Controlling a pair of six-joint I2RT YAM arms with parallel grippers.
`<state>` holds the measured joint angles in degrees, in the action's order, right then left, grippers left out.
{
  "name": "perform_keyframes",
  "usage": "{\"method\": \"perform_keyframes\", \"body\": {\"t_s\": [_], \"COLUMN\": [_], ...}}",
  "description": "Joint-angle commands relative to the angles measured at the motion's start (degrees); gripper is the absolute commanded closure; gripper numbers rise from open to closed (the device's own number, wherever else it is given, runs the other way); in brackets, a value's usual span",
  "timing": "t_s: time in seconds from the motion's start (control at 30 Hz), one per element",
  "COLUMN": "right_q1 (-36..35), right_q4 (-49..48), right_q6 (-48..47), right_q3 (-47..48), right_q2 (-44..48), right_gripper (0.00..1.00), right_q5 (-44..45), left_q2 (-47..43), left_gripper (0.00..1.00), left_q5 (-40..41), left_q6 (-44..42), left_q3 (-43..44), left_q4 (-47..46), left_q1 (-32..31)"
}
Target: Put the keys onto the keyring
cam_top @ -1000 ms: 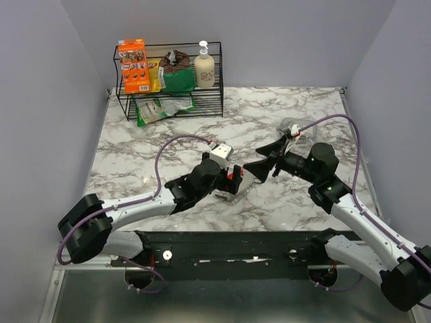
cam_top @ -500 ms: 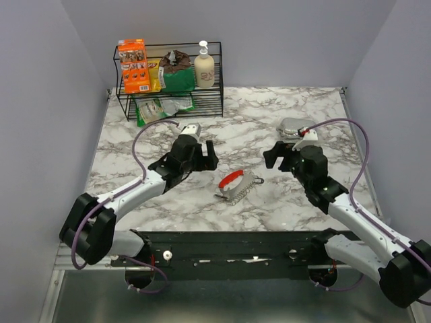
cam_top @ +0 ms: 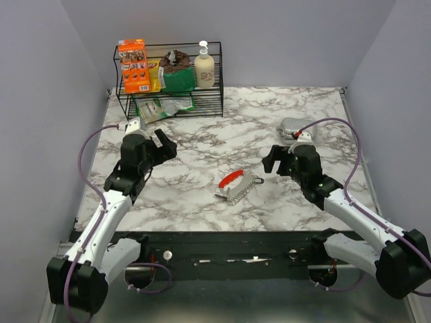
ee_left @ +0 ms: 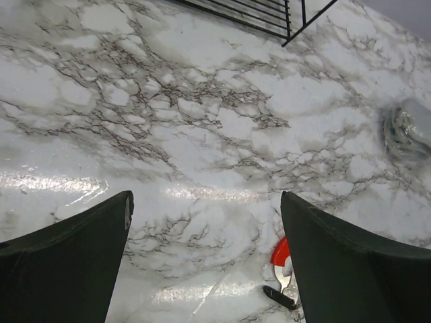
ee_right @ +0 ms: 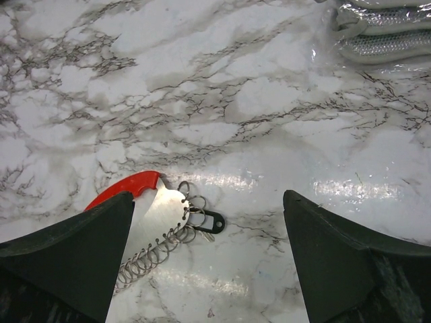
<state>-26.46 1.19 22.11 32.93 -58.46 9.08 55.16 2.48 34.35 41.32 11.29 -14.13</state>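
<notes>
The keyring (cam_top: 234,186) lies flat on the marble table near the middle, red curved side to the left, gray ridged side with several wire rings to the right. A tiny black key (cam_top: 259,180) lies at its right end, touching the rings. In the right wrist view the keyring (ee_right: 153,210) and black key (ee_right: 211,221) lie just below my open right gripper (ee_right: 209,198). My right gripper (cam_top: 269,160) is a little right of the keyring and empty. My left gripper (cam_top: 161,142) is open, empty and far to the left. The left wrist view (ee_left: 205,202) shows the keyring's red edge (ee_left: 279,252) and key (ee_left: 277,296).
A black wire rack (cam_top: 172,101) stands at the back left with an orange box (cam_top: 133,65), green bags and a soap bottle (cam_top: 204,66). A clear plastic packet (cam_top: 294,126) lies at the back right, also in the right wrist view (ee_right: 384,33).
Both grippers were at the keyring a second ago. The left arm has swung far left and the right gripper has drawn back a little. The keyring now lies free on the table.
</notes>
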Motion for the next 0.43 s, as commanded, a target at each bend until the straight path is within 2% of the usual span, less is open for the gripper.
{"method": "perform_keyframes", "body": {"t_s": [0.0,0.2,0.4], "right_q1": [0.5,0.6,0.5], "right_q4": [1.2,1.2,1.1], "right_q6": [0.2,0.1,-1.0], "right_q3": [0.7,0.6,0.7], "right_q2": [1.1,1.8,2.1], "right_gripper": [0.00,0.00,0.00], "right_q5": [-1.7,-2.7,-7.2], "left_q2": [-5.1,-8.1,-8.4], "left_gripper": [0.01,0.01,0.01], "left_q5": [-4.2,-6.3,-9.6], "left_q6": [0.3,0.5,1.6], "left_q3": [0.3,-1.6,-4.7], "left_q4": [3.5,1.3,-3.1], "left_q1": [2.4,2.5,2.5]}}
